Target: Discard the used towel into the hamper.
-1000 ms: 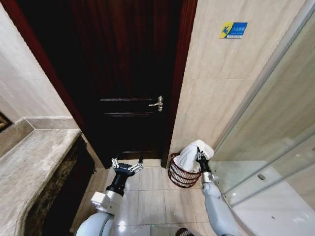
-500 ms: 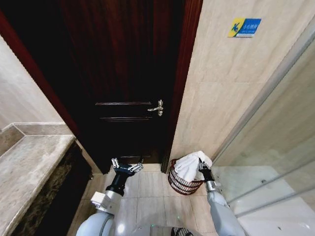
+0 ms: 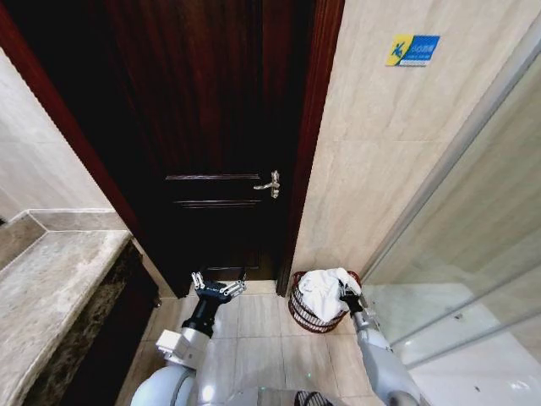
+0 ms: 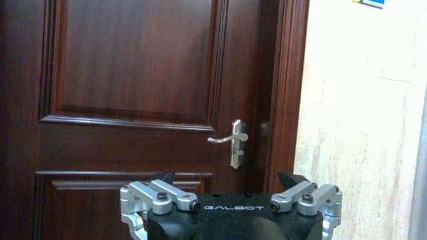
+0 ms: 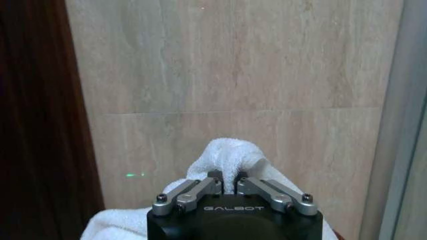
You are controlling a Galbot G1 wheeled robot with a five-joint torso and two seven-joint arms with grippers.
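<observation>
Lowered since a second ago, the towel (image 3: 323,291) now sits in the hamper (image 3: 306,315), right claw (image 3: 348,296) still pinching it; left claw (image 3: 218,284) idles apart.

Tiled bathroom corner with a dark wooden door.

A dark reddish-brown panelled door (image 3: 220,127) fills the far wall, a silver lever handle (image 3: 270,183) on its right edge beside the door frame (image 3: 308,144). To the right runs a beige stone-tiled wall (image 3: 380,161) bearing a small blue and yellow sign (image 3: 412,49), then a glass shower partition (image 3: 482,220). A mottled stone counter (image 3: 51,296) sits near left. Pale floor tiles (image 3: 262,338) lie below.
</observation>
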